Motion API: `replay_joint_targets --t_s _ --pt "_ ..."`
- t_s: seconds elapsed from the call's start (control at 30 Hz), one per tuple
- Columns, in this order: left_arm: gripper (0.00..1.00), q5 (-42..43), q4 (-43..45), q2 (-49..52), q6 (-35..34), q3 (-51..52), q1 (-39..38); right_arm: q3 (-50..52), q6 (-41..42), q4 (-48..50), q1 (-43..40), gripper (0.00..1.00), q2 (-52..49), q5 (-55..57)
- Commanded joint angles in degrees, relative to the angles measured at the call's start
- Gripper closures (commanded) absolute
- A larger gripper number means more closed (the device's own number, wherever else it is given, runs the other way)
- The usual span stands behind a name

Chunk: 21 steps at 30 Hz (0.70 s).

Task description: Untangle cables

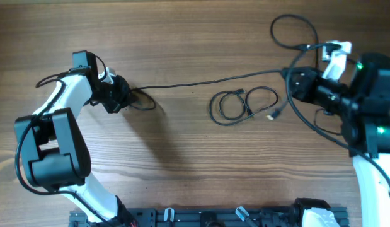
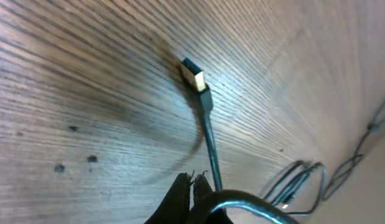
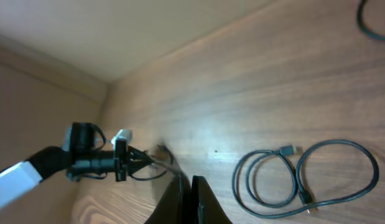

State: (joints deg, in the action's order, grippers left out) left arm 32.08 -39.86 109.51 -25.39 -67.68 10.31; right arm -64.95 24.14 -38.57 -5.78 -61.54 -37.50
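Long thin black cable w/ small plugs (image 1: 207, 81): lies left–right across mid of brown wooden table (image 1: 182, 157), pulled nearly straight, strung btwn both arms. Left gripper (image 2: 193, 190) pressed together, pinching it just behind metal USB plug (image 2: 193, 74). Right gripper (image 3: 187, 190) also pressed together, seems to pinch opposite end. Coiled double-loop black cable (image 3: 299, 177) lies free just nearside of that span, apart from it, nearer right arm. Another black cable loop (image 1: 274, 30) by far right corner; can't tell if separate. Judgement: next pull wants to run along long axis, toward left/right edges.

surface: wooden table (image 1: 182, 157) | lying on it: coiled cable (image 1: 246, 106), 2 loops, centre-right | cable loop (image 1: 273, 28), far-right corner
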Motion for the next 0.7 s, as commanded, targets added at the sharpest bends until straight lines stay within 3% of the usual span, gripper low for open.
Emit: replay_joint_targets --t_s 0.0,0.17,0.37,0.53,0.67 --pt "0.96 -9.6 0.8 0.4 -4.3 1.2 4.6 -1.1 -0.1 0.0 -4.4 0.96 3.5 4.2" --pt "0.96 -9.6 2.2 0.4 -4.2 1.2 1.0 -0.6 -1.0 -7.6 -2.7 0.96 -4.3 1.6" --pt "0.96 -8.9 3.2 0.4 -4.1 1.2 -2.9 1.7 -3.6 -6.4 11.8 0.96 -21.4 -3.1" --pt "0.88 10.8 7.2 0.4 10.8 1.2 -7.6 1.7 0.2 5.5 25.4 0.96 -33.7 -3.1" --pt "0.83 15.3 8.5 0.4 13.5 1.2 -12.0 1.7 4.8 18.1 32.0 0.96 -38.4 -3.1"
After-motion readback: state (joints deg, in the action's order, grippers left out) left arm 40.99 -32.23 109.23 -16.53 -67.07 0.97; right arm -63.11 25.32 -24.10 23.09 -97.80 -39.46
